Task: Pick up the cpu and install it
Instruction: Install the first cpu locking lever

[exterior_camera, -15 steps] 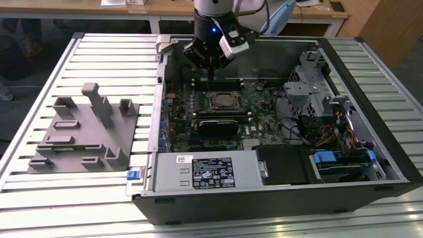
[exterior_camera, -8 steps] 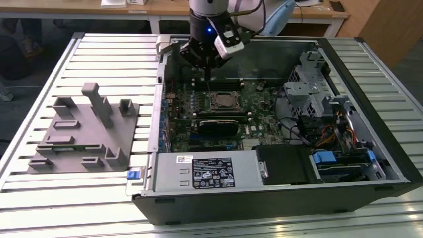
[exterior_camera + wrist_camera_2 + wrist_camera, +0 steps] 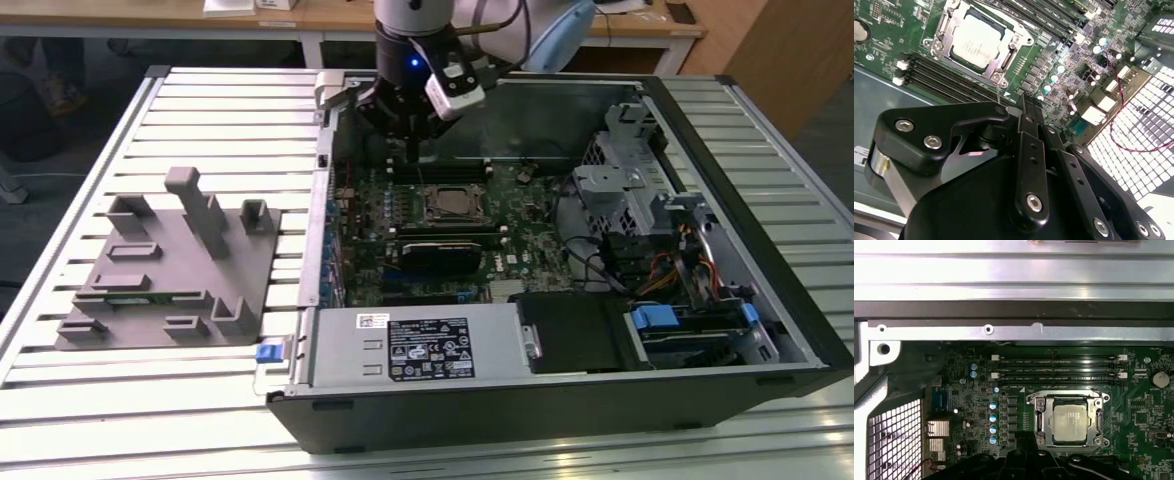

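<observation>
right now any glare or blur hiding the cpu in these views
Second wrist view: the cpu sits in its socket, lid lightly glared, and the dark hand looms soft in front. First wrist view: cpu evenly lit, case rail washed out. Exterior view: socket area small, dim.

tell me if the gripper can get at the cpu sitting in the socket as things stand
Only its top. The cpu lies face up in its socket with the metal frame closed over its edges, and the case is open on top. The gripper hangs just above the motherboard beside it, with no cable between them.
</observation>
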Available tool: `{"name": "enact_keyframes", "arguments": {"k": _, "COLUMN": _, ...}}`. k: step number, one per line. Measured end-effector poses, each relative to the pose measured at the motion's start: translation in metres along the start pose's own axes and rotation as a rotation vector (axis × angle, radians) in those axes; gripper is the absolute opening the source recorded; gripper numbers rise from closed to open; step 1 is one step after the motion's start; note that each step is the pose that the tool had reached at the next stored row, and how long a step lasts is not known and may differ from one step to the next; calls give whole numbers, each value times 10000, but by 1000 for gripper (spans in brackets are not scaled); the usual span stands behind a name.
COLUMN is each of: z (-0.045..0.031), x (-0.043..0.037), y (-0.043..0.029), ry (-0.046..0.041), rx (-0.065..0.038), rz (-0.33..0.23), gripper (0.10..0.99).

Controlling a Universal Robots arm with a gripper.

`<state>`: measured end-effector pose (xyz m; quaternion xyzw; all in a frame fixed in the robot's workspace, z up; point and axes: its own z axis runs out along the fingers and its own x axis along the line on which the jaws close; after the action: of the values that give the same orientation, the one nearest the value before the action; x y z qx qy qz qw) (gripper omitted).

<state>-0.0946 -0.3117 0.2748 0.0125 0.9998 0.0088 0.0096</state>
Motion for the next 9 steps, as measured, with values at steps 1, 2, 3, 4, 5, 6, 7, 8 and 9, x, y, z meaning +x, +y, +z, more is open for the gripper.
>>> {"name": "enact_keyframes", "arguments": {"k": 1, "z": 2, "x": 6, "y": 6, "ry": 0, "rx": 0, "rz": -1, "gripper": 106}}
{"name": "enact_keyframes", "arguments": {"k": 2, "z": 5, "x": 12, "y": 14, "ry": -1, "rx": 0, "rz": -2, "gripper": 106}}
{"name": "enact_keyframes", "arguments": {"k": 3, "z": 8, "x": 17, "y": 25, "ry": -1, "rx": -1, "rz": -2, "gripper": 106}}
{"name": "enact_keyframes", "arguments": {"k": 4, "z": 11, "x": 23, "y": 38, "ry": 0, "rx": 0, "rz": -4, "gripper": 106}}
{"name": "enact_keyframes", "arguments": {"k": 5, "z": 15, "x": 28, "y": 51, "ry": 0, "rx": 0, "rz": -5, "gripper": 106}}
{"name": "enact_keyframes", "arguments": {"k": 6, "z": 20, "x": 33, "y": 63, "ry": 0, "rx": 0, "rz": -6, "gripper": 106}}
{"name": "enact_keyframes", "arguments": {"k": 7, "z": 27, "x": 39, "y": 75, "ry": -1, "rx": -1, "rz": -7, "gripper": 106}}
{"name": "enact_keyframes", "arguments": {"k": 8, "z": 34, "x": 44, "y": 85, "ry": 0, "rx": 0, "rz": -9, "gripper": 106}}
{"name": "enact_keyframes", "arguments": {"k": 9, "z": 43, "x": 49, "y": 96, "ry": 0, "rx": 0, "rz": -10, "gripper": 106}}
